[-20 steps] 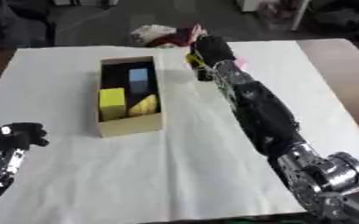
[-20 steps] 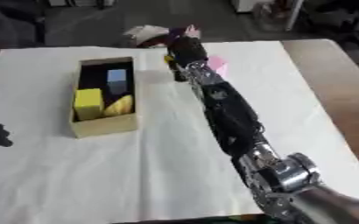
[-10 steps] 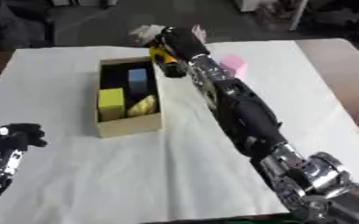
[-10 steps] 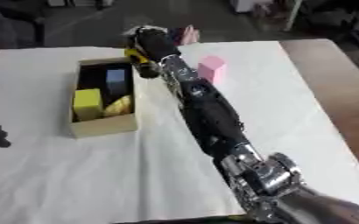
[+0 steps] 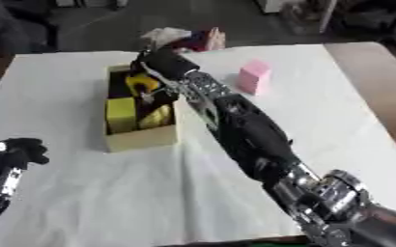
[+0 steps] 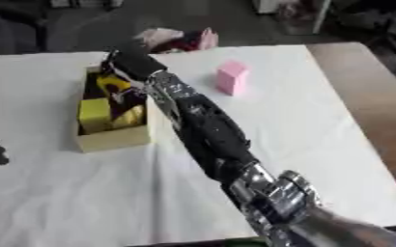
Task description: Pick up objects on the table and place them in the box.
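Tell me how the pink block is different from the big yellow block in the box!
The pink block stands alone on the white table, out in the open; the big yellow block sits inside the box, packed next to other things. The pink one is still waiting to be picked up; the yellow one is already put away. Both are blocky with flat sides.

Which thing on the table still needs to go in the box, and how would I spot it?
Start at the white table and find the open cardboard box on its left half, where the right hand is reaching in. Look right of the box, toward the far edge: the pink block stands alone on the cloth, the only pink thing there and outside the box.
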Controlling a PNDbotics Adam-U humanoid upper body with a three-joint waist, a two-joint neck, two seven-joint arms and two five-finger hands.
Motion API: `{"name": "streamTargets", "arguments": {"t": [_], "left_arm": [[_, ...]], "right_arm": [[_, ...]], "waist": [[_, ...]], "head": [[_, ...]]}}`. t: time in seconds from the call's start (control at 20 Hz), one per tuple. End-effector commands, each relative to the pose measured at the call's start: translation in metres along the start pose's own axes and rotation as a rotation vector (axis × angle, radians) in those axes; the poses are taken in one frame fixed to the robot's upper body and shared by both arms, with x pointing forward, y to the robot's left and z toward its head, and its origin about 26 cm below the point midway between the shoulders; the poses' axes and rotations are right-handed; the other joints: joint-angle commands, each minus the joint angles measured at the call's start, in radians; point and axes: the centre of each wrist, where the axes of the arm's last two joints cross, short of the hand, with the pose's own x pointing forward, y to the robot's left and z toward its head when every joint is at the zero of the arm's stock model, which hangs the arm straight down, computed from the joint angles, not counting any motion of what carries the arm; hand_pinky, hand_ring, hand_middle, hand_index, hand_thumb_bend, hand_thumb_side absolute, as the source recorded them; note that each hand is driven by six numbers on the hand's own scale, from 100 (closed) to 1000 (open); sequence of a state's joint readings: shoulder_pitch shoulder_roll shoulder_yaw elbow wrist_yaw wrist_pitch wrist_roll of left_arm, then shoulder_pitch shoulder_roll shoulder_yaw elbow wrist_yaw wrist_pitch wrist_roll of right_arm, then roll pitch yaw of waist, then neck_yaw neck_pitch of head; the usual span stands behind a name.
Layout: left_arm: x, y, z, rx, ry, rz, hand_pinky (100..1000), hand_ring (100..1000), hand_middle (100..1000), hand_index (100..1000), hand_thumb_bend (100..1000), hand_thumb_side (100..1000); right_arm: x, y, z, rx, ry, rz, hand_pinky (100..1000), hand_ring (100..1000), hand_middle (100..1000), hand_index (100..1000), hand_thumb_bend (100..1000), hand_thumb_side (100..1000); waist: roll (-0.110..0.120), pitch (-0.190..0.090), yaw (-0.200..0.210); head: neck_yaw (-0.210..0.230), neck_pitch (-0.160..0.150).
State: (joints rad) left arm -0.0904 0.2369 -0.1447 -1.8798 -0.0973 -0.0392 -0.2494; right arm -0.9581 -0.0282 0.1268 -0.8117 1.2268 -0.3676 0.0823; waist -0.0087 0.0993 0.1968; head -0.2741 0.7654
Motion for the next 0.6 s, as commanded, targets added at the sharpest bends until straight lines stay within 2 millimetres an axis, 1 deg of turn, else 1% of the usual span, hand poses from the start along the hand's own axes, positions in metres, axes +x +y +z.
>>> {"name": "streamTargets", "arguments": {"t": [0.05,0.1,0.2,0.25,0.4,0.45,0.6], "left_arm": [[0.008,0.004,-0.004,-0.004,-0.032,-0.013,785,623,619,743,100,691],[0.008,0.004,-0.004,-0.003,-0.031,-0.013,785,623,618,743,100,691],[0.008,0.004,-0.004,-0.002,-0.031,-0.014,785,623,618,743,100,691],[0.008,0.004,-0.004,-0.002,-0.031,-0.014,785,623,618,743,100,691],[0.008,0.004,-0.003,-0.001,-0.03,-0.015,785,623,618,743,100,691],[0.008,0.005,-0.003,0.0,-0.029,-0.016,785,622,618,743,100,690],[0.007,0.005,-0.003,0.004,-0.027,-0.018,785,622,618,743,100,690]], "right_arm": [[-0.007,-0.02,0.001,-0.006,0.002,0.031,789,750,809,941,100,481],[-0.009,-0.022,0.002,-0.01,0.006,0.028,804,771,835,948,100,560],[-0.013,-0.027,0.004,-0.024,0.018,0.009,823,801,867,955,100,631],[-0.015,-0.03,0.005,-0.031,0.024,-0.005,829,810,876,957,100,649],[-0.024,-0.044,0.011,-0.09,0.054,-0.079,827,799,868,953,100,635],[-0.028,-0.05,0.014,-0.121,0.072,-0.106,827,796,864,952,100,602],[-0.044,-0.067,0.025,-0.202,0.174,-0.131,822,788,852,949,100,321]], "waist": [[0.003,-0.013,-0.002],[0.003,-0.013,-0.002],[0.002,-0.013,-0.003],[0.002,-0.013,-0.005],[0.001,-0.015,-0.008],[0.001,-0.015,-0.009],[0.001,-0.016,-0.013]], "head": [[-0.001,0.005],[-0.001,0.005],[0.0,0.005],[0.0,0.005],[0.002,0.005],[0.001,0.005],[0.003,0.005]]}}
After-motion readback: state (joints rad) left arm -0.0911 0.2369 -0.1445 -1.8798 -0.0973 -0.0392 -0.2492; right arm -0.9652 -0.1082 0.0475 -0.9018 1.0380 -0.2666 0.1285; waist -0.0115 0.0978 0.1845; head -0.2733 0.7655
